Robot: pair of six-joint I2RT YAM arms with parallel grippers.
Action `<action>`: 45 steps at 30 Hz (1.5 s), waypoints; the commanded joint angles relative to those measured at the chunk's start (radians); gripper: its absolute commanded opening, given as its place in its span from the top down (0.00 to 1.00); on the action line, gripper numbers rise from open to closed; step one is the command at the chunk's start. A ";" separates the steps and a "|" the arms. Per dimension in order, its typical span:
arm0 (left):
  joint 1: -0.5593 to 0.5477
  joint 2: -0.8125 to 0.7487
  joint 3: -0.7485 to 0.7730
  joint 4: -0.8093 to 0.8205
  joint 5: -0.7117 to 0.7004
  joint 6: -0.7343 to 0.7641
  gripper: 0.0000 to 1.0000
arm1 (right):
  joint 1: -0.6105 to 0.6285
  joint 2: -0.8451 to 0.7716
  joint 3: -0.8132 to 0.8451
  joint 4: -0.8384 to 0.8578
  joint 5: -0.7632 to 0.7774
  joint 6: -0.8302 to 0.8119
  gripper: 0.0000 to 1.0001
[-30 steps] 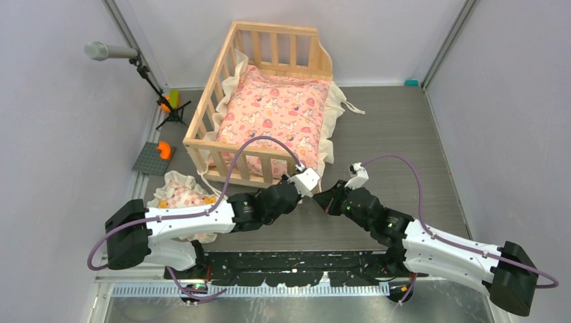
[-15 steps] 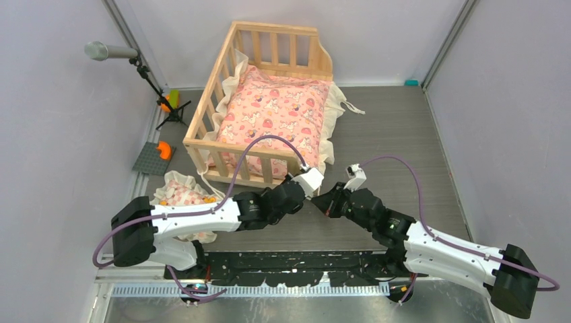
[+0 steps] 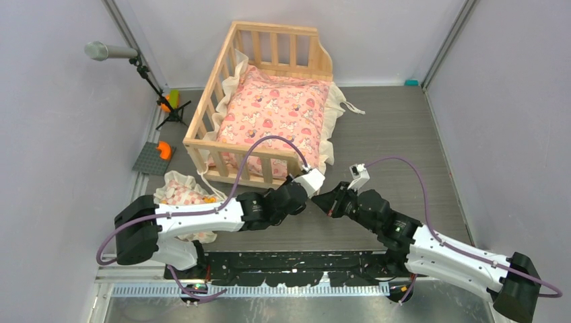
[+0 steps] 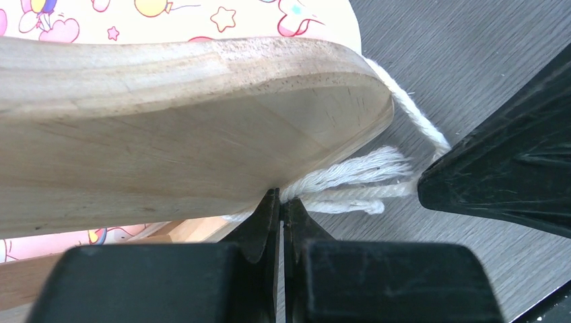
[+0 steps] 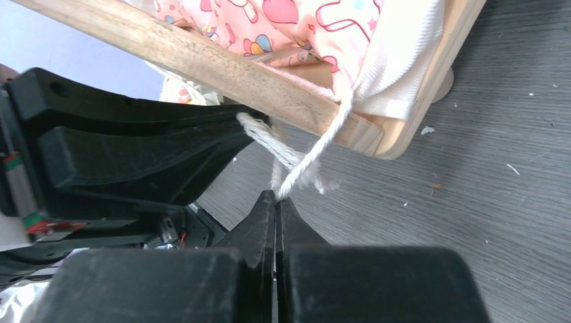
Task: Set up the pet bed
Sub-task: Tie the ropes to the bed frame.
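The large rectangular pale wooden slatted pet bed stands on the grey wood-grain counter in the upper centre of the top view, with a pink printed cream-frilled cushion lying inside it. Both arms meet at the bed's lower right corner. The left end effector is closed tight, its tips pinching a frayed strand of the white cotton cord just under the curved wooden rail. The right end effector is likewise closed narrow, apparently nipping another strand that runs down from the cushion's corner. A small frilled pillow lies at lower left.
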 commanded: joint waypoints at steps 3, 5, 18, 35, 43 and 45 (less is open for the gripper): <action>-0.003 0.027 0.052 -0.003 -0.047 0.000 1.00 | 0.001 -0.044 0.002 0.021 -0.026 -0.002 1.00; -0.009 0.034 0.056 -0.002 -0.045 0.004 1.00 | 0.001 -0.038 0.008 0.024 -0.015 -0.001 1.00; -0.021 0.075 0.079 -0.001 0.028 0.075 1.00 | 0.001 0.097 0.061 0.130 0.043 -0.032 1.00; -0.021 0.104 0.076 0.028 0.028 0.121 1.00 | 0.001 0.070 0.032 0.169 0.227 -0.040 0.85; -0.021 0.124 0.091 0.036 -0.010 0.115 1.00 | 0.001 0.059 0.061 0.079 0.217 -0.056 0.67; -0.021 0.136 0.105 0.028 -0.022 0.113 1.00 | 0.001 0.023 0.063 0.040 0.218 -0.068 0.62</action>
